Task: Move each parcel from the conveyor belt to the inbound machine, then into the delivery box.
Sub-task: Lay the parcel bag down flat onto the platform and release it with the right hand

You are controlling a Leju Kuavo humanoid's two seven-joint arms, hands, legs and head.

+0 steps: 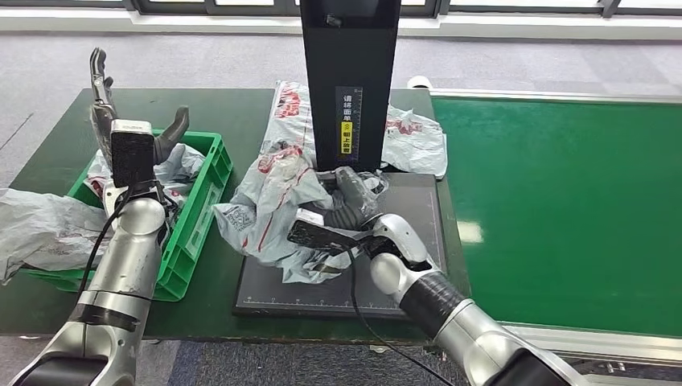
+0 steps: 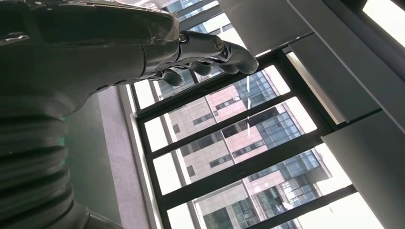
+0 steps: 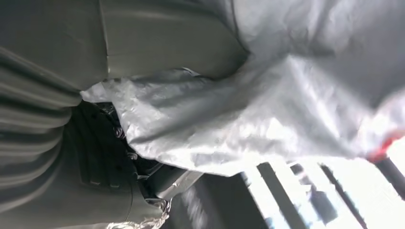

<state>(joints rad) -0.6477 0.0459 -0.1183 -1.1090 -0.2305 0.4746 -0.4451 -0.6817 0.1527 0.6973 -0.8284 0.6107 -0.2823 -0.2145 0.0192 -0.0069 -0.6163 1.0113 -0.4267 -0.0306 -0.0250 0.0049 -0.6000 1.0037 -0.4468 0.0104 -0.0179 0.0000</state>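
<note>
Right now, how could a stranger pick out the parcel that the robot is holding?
Find the black column rising from the dark platform. At its foot lies a crumpled grey parcel with red print. Unlike the parcels in the green crate, it is gripped by the right hand.

A parcel-sorting test station in an office building. A green conveyor belt [image 1: 555, 209] runs just right of the black scanner machine [image 1: 350, 80], with a green crate [image 1: 197, 217] left of it. Behind the machine, grey carpet [image 1: 499, 64] and tall windows [image 2: 229, 143] facing office towers.
</note>
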